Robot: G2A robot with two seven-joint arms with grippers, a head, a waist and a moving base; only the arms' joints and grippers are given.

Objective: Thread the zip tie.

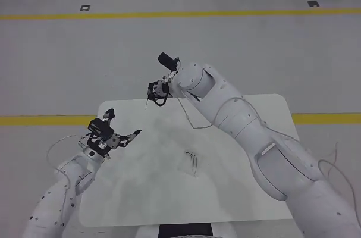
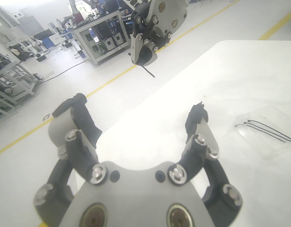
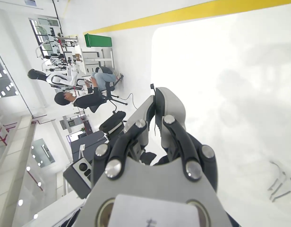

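My right gripper (image 1: 151,92) hangs over the table's far left corner, shut on a thin black zip tie (image 3: 155,109). The tie's head pokes out past the fingertips and its tail (image 2: 149,71) sticks down below the jaws in the left wrist view. My left gripper (image 1: 125,126) stands open near the table's left edge, with nothing between its black-padded fingers (image 2: 197,116). It faces the right gripper (image 2: 142,58) across a gap. Several spare zip ties (image 1: 193,162) lie together on a clear sheet at the table's middle.
The white table (image 1: 251,184) has rounded corners and bare surface around the ties (image 2: 266,128). Yellow floor lines (image 1: 25,120) run past the far edge. Workshop racks and a seated person are far off in the room.
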